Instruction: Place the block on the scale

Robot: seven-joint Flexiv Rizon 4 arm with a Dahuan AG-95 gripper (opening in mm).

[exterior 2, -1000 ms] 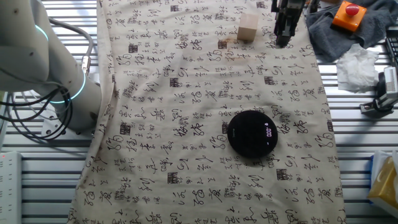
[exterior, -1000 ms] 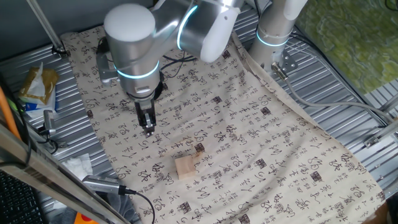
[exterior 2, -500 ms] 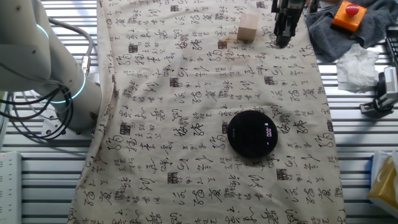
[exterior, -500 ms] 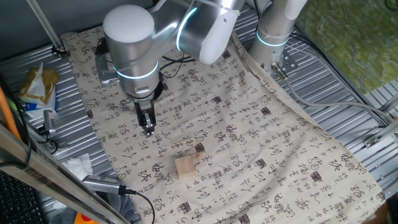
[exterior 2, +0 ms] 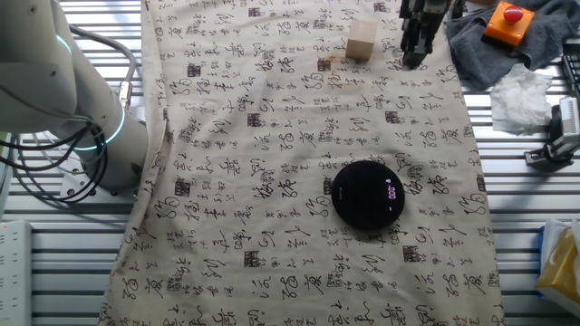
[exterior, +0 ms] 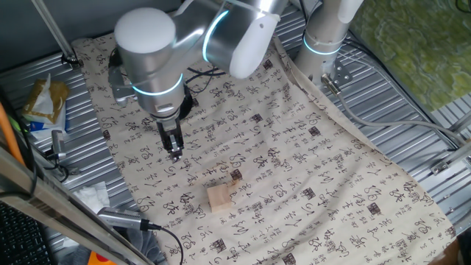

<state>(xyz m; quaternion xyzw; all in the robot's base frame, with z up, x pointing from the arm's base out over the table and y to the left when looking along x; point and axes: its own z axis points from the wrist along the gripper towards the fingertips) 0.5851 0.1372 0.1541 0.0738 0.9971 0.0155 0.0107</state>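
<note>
The block (exterior: 219, 197), a small pale tan wooden cube, lies on the printed cloth near its front edge; the other fixed view shows the block (exterior 2: 362, 42) at the top. My gripper (exterior: 175, 153) points down well above the cloth, up and to the left of the block and apart from it. Its fingers look shut with nothing between them. In the other fixed view the gripper (exterior 2: 414, 60) stands a short way right of the block. The scale (exterior 2: 368, 194), a flat round black disc with a lit display, lies mid-cloth, well away from both. The arm hides it in one fixed view.
An orange box with a red button (exterior 2: 506, 20) sits on a grey cloth (exterior 2: 544, 41) right of the gripper, with crumpled white tissue (exterior 2: 521, 95) below it. The arm's base (exterior 2: 63, 91) and cables stand at the left. A yellow packet (exterior: 44, 99) lies beside the cloth.
The arm has shifted a little, but the gripper has stayed in about the same place. The block and the scale have not moved.
</note>
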